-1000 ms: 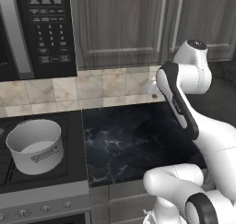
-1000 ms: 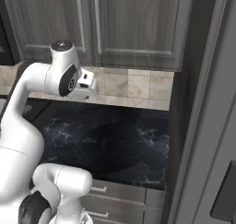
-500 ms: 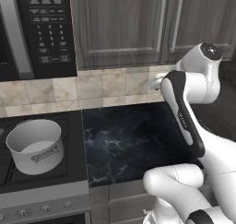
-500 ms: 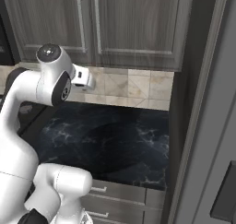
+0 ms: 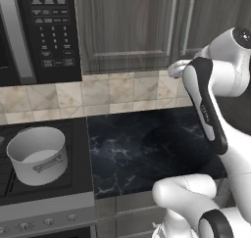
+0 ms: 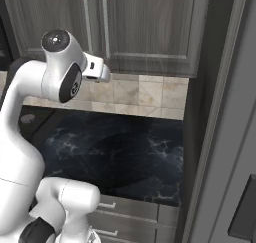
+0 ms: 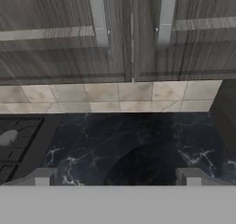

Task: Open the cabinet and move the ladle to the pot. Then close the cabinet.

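Note:
The cabinet hangs above the counter with both wood-grain doors shut. Its two silver bar handles stand side by side at the middle seam. My gripper is raised just below the cabinet's lower edge, in front of the tiled backsplash, and points at the doors. It is also seen as my gripper in the right base view. In the hand view my gripper is open, its tips wide apart with nothing between them. The grey pot sits on the stove at the left. The ladle is hidden.
A black microwave hangs left of the cabinet. The black marble countertop lies below my hand, with the stove to its left. A tall dark panel closes off the right side.
My arm has risen, and the hand has lifted from the backsplash height up toward the cabinet's lower edge. The doors and the pot have stayed put.

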